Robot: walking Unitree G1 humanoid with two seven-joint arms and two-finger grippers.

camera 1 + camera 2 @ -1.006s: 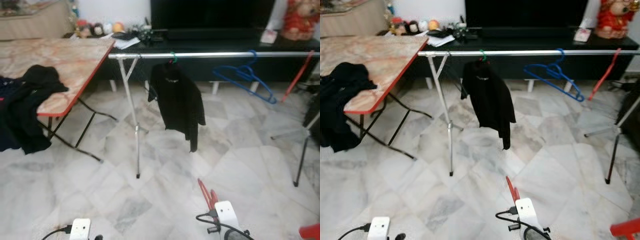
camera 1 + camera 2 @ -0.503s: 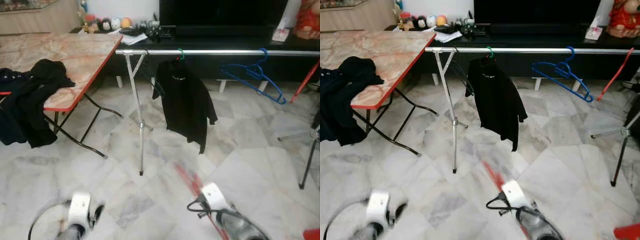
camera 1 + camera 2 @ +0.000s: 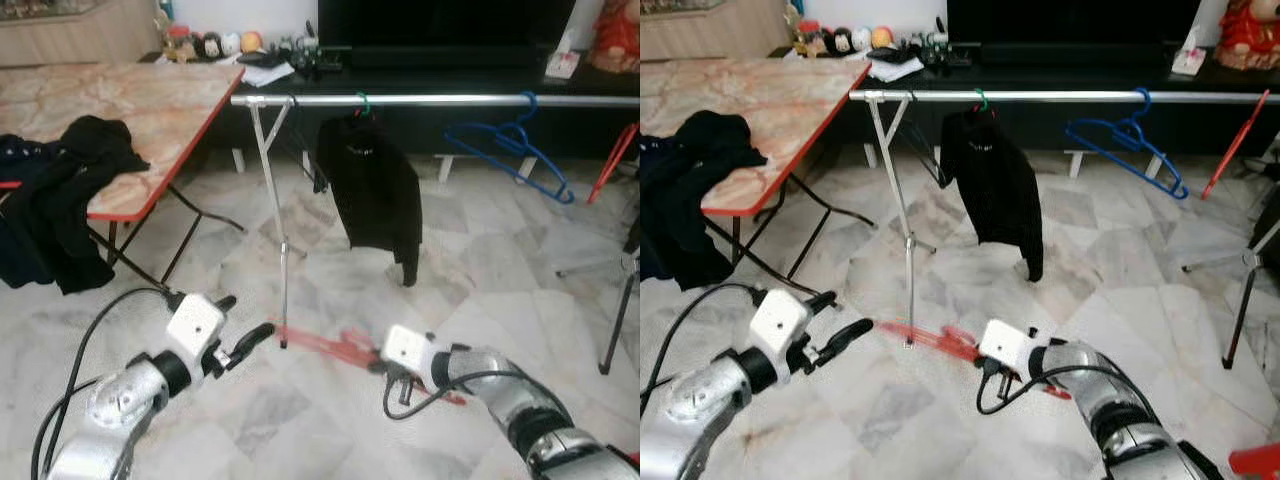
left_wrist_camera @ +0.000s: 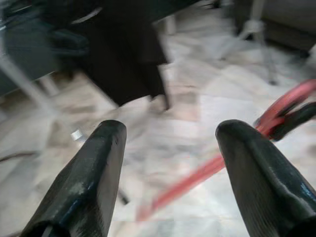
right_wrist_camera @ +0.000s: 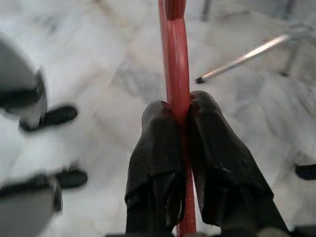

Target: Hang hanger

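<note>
My right gripper [image 5: 178, 116] is shut on a red hanger [image 3: 325, 345], held low over the floor in front of me. The hanger is blurred and stretches sideways toward my left gripper [image 3: 245, 320]. That gripper is open with nothing between its fingers [image 4: 89, 173], a short way from the hanger's end. Beyond both arms, a silver clothes rail [image 3: 440, 100] runs across the room. On the rail hang a black garment [image 3: 375, 185] on a green hanger, a bare blue hanger [image 3: 510, 150] and another red hanger [image 3: 612, 165] at the far right.
The rail's left stand [image 3: 275, 230] reaches the floor just beyond the held hanger. A folding table [image 3: 150, 110] with black clothes [image 3: 60, 200] on it stands at the left. Legs of another stand [image 3: 615, 320] are at the right. A dark TV cabinet [image 3: 440, 70] runs behind the rail.
Both arms have come up into view from the bottom edge. The red hanger has swung from pointing forward to lying sideways toward the left gripper.
</note>
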